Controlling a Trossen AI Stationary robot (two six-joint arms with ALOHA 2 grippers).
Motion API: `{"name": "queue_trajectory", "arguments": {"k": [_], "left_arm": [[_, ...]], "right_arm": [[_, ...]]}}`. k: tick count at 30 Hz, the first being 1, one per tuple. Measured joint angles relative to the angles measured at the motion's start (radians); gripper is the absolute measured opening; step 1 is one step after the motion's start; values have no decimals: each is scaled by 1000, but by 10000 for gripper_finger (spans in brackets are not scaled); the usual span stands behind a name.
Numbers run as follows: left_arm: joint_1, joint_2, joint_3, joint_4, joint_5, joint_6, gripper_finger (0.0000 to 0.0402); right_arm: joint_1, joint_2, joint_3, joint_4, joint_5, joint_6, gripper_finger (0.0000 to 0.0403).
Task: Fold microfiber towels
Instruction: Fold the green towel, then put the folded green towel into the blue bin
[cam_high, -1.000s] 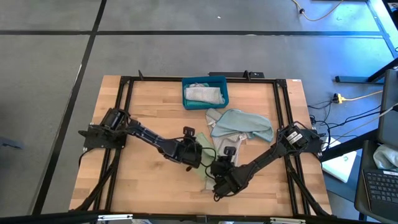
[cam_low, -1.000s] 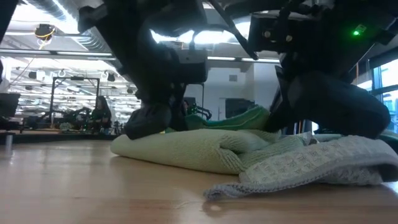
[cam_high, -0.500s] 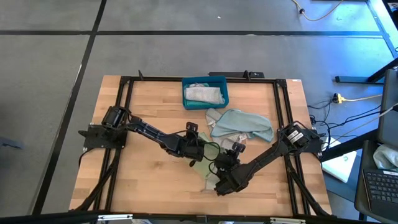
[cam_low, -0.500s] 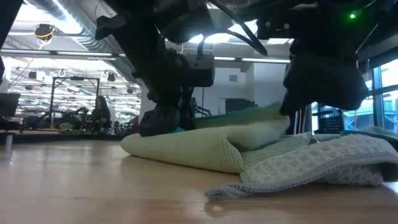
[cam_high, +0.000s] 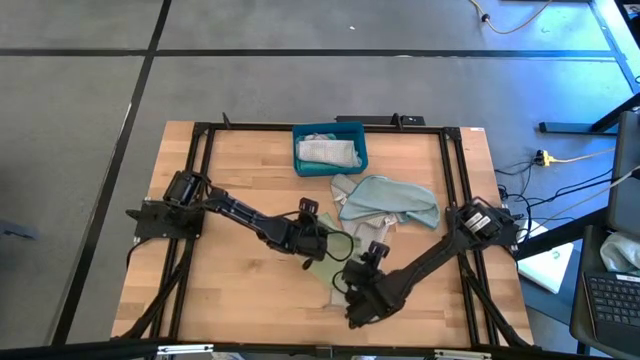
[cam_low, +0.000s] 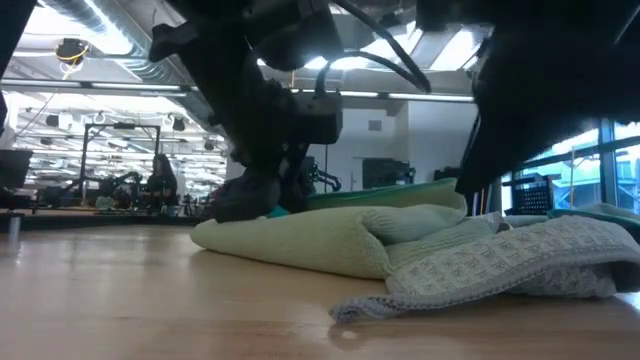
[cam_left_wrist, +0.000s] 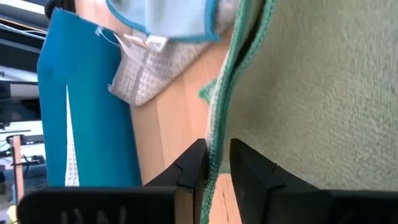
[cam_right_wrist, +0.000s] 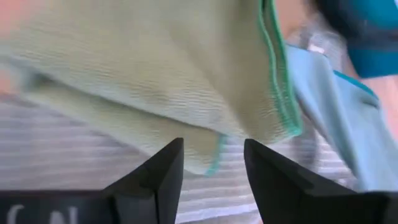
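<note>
Pale green towel (cam_high: 325, 272) lies mid-surface, near side, partly over a grey towel (cam_low: 520, 265). Left pincer (cam_left_wrist: 214, 171) pinches the green towel's teal-stitched hem; right pincer (cam_right_wrist: 208, 163) hovers spread just above the cloth. For a clean fold, hems should be aligned before release. Blue bin (cam_high: 330, 148) sits far.

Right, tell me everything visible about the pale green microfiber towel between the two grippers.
The pale green microfiber towel is soft, fuzzy cloth with a teal stitched hem, lying folded over on the wooden table. It overlaps a grey waffle-weave towel. The left gripper pinches its hem; the right gripper, open, hovers at a corner.
</note>
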Motion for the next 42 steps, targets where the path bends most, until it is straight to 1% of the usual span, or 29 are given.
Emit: {"name": "queue_trajectory", "arguments": {"k": [3, 5, 9, 12, 15, 20, 23, 25, 28, 33, 37, 39, 42], "left_arm": [[-11, -7, 0, -32, -7, 0, 62], [-20, -17, 0, -29, -5, -4, 61], [-46, -62, 0, -44, 11, -3, 63], [-67, -104, 0, -60, 50, -3, 65], [-92, -157, 0, -124, 55, -28, 62], [-134, -255, 0, -323, 56, -146, 60], [-165, -311, 0, -414, 55, -230, 60], [-185, -344, 0, -434, 51, -271, 60], [-216, -387, 0, -460, 40, -310, 60], [-253, -422, 0, -468, 10, -324, 60], [-275, -427, 0, -507, -24, -351, 60], [-282, -428, 0, -537, -41, -375, 60], [-284, -428, 0, -556, -44, -404, 60]], "right_arm": [[22, -2, 10, 131, 11, -5, 172], [35, -2, 10, 236, -1, -22, 172], [63, -2, 6, 420, 1, -27, 172], [73, -2, -32, 601, -11, -26, 172], [73, -2, -97, 735, -27, -21, 172], [58, -2, -186, 853, -12, 35, 172], [45, -2, -226, 898, -29, 53, 172], [40, -2, -245, 939, -36, 58, 172], [35, -2, -257, 949, -32, 53, 172], [10, -2, -265, 963, -19, 46, 172], [-7, -2, -305, 1060, -16, 24, 172], [-13, -2, -333, 1123, -34, 25, 172], [-17, -1, -379, 1187, -43, 30, 172]]}}
